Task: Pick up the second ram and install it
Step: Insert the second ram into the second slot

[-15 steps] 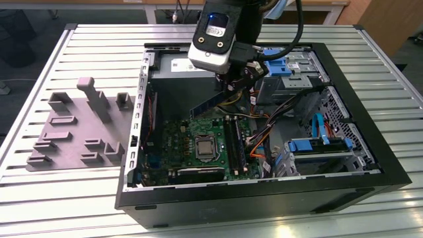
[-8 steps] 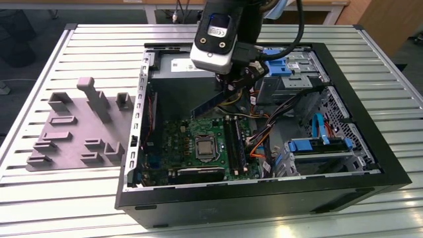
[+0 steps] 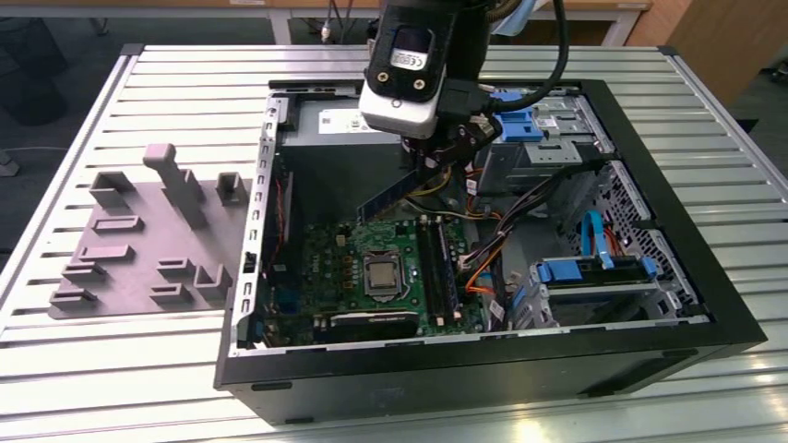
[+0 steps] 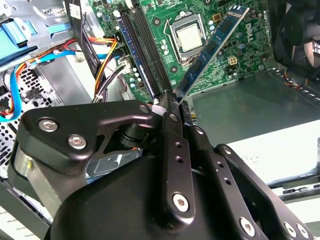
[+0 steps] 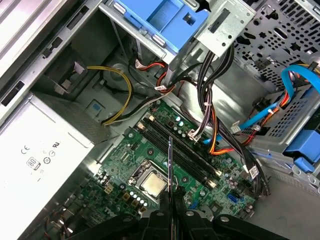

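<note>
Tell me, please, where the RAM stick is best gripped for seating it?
By one short end, across its flat faces, as the claw grips the second ram now. That leaves the long stick's contact edge clear. Come from above the motherboard.

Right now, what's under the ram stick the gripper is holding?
Below the second ram, held by the gripper, lie the green motherboard and its processor socket. The board directly behind the stick is covered.

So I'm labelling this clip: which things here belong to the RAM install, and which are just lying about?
Job:
- second ram, held above the motherboard
- gripper, fingers shut on it
- black memory slots

Lying about:
- grey holder tray, outside the case on the exterior view's left
- blue drive bracket
- power supply
- processor socket
</note>
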You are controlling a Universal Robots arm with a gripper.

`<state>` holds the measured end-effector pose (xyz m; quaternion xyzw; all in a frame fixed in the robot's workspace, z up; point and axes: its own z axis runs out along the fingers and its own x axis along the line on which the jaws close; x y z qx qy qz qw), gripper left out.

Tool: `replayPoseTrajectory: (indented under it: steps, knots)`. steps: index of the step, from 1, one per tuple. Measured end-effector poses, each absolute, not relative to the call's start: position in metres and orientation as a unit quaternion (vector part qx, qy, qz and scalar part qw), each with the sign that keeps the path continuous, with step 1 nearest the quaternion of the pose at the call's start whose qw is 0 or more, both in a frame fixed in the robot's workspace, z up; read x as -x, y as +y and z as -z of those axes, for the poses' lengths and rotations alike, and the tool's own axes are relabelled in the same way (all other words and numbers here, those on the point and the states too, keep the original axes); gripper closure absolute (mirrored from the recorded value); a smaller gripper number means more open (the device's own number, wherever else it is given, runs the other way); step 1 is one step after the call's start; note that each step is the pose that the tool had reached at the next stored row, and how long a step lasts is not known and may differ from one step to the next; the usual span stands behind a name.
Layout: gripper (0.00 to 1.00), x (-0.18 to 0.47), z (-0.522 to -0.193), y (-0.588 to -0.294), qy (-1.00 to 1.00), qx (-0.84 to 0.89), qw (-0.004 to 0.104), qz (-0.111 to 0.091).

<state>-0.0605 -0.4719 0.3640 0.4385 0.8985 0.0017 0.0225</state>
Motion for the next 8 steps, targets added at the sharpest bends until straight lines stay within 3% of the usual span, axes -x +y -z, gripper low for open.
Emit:
replayPoseTrajectory:
  steps: [8]
  knots:
    - [0.86,0.0605,-0.3640,-0.4719,0.907,-0.421,0.022,-0.002]
